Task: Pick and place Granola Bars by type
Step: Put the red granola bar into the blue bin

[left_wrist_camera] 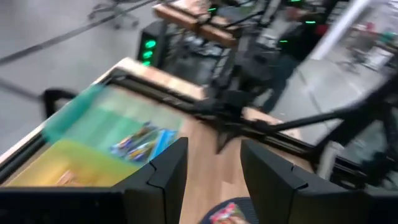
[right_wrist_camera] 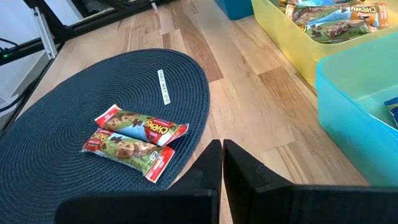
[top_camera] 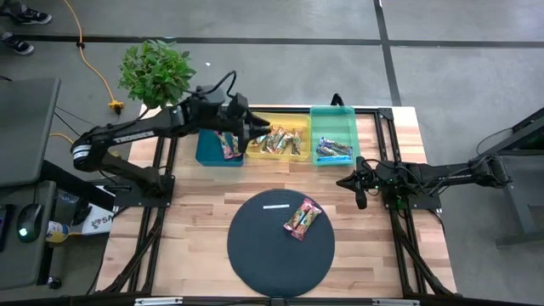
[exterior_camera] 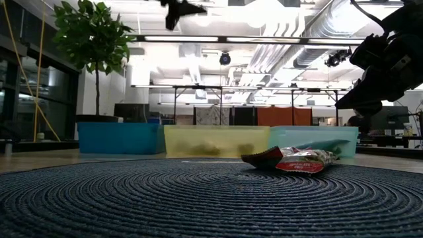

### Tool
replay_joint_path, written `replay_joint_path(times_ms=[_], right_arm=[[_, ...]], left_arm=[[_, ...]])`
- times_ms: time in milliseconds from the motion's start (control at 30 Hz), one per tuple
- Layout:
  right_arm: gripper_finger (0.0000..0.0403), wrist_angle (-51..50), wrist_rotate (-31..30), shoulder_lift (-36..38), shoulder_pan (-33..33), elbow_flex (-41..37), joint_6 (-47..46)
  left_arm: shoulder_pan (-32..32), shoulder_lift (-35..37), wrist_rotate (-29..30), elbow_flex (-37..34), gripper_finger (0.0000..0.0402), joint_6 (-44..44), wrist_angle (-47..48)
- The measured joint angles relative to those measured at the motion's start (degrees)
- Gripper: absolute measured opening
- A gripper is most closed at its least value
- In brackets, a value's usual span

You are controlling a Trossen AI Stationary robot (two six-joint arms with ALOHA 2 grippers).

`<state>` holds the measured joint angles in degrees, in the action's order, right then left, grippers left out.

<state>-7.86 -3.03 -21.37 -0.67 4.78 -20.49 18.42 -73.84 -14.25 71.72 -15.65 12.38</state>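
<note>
Two red-wrapped granola bars [top_camera: 303,218] lie touching at about two o'clock on the round mat [top_camera: 255,255]. The left hand [top_camera: 255,132] hovers over the yellow tray [top_camera: 285,119], fingers part open and holding nothing. It should swing toward six o'clock, come straight down and pinch one bar across its width. The right hand [top_camera: 360,189], shut and empty, waits near the teal tray [top_camera: 333,113]; the blue tray [top_camera: 208,153] stands at nine o'clock of the yellow one.

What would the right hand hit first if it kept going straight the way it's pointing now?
Probably the two red-wrapped granola bars on the round dark mat. The shut right hand points across bare wood toward them, though depth is hard to judge.
</note>
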Motion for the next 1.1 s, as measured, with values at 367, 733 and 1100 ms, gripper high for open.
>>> replay_joint_path(times_ms=[367,733,1100], right_arm=[[0.0000,0.00,0.01,0.01,-0.01,0.00,0.00],[0.0000,0.00,0.00,0.00,0.00,0.00,0.00],[0.0000,0.00,0.00,0.02,-0.02,0.00,0.00]], left_arm=[[-8.00,3.82,-1.10,0.00,0.0146,1.47,-3.49],[-12.62,4.04,-0.18,0.00,0.0146,2.52,-5.48],[-13.61,4.05,-1.44,0.00,0.0143,0.70,-6.91]])
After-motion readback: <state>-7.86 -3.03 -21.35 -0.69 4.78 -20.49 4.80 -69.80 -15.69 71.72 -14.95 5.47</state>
